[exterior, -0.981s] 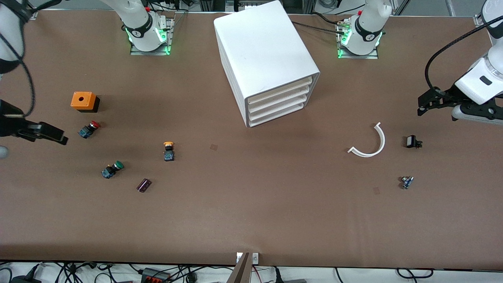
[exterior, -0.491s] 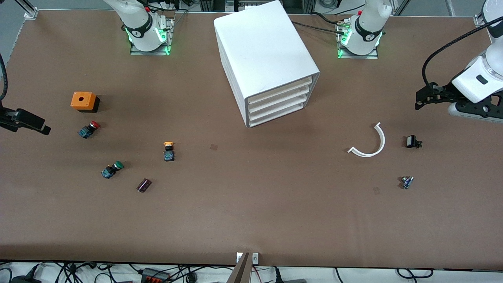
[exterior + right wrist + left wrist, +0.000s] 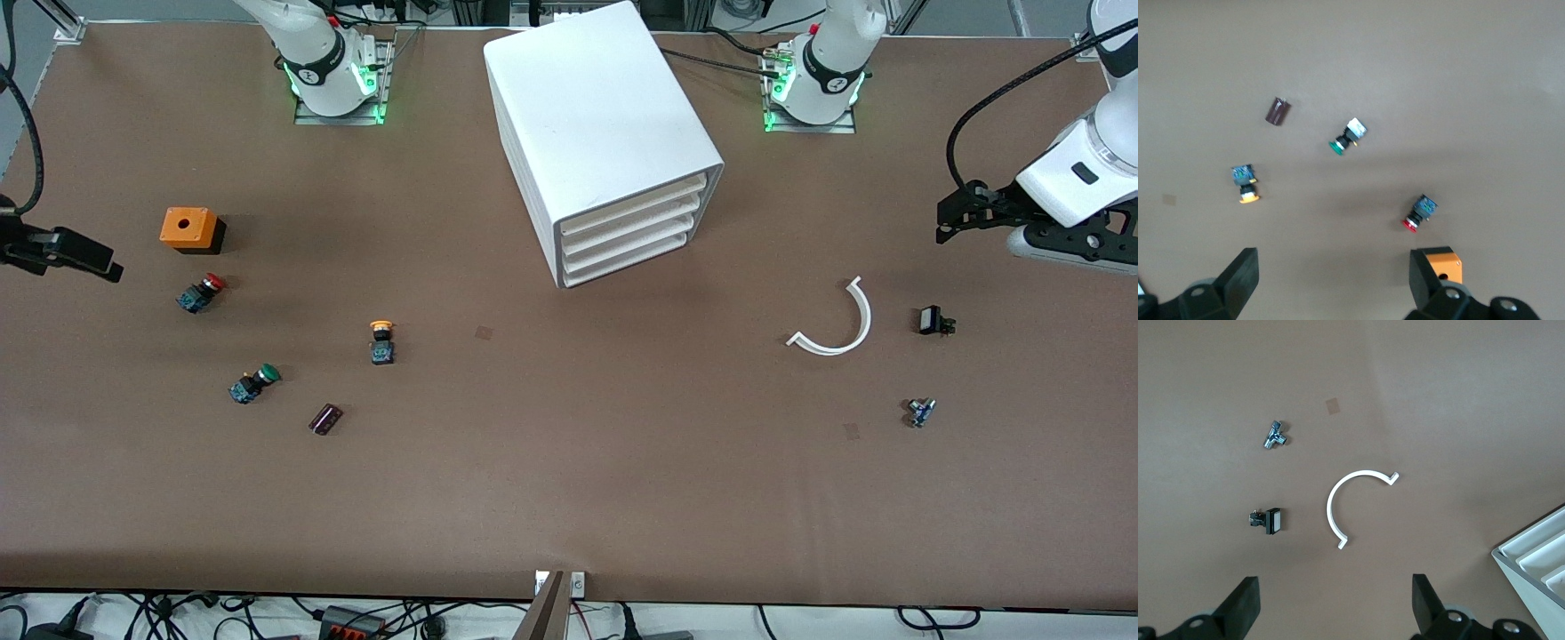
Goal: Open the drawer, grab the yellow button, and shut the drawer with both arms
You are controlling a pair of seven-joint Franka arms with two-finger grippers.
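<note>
A: Brown table [image 3: 569, 480]. Big rounded white cabinet [image 3: 596, 124] at upper centre, its uppermost shallow white tray drawer [image 3: 633, 206] shut.

B: Small orange-yellow-capped push button [image 3: 381, 341] lies at left of centre, untouched.

A: Right gripper [image 3: 1331, 277] at left edge, left gripper [image 3: 1336, 603] at right edge; both spread wide, empty.

My left gripper [image 3: 945, 220] hangs above my left end of the counter [image 3: 569, 498], jaws spread wide and empty. My right gripper [image 3: 111, 267] hangs over the opposite end, jaws likewise wide apart, gripping nothing.
</note>
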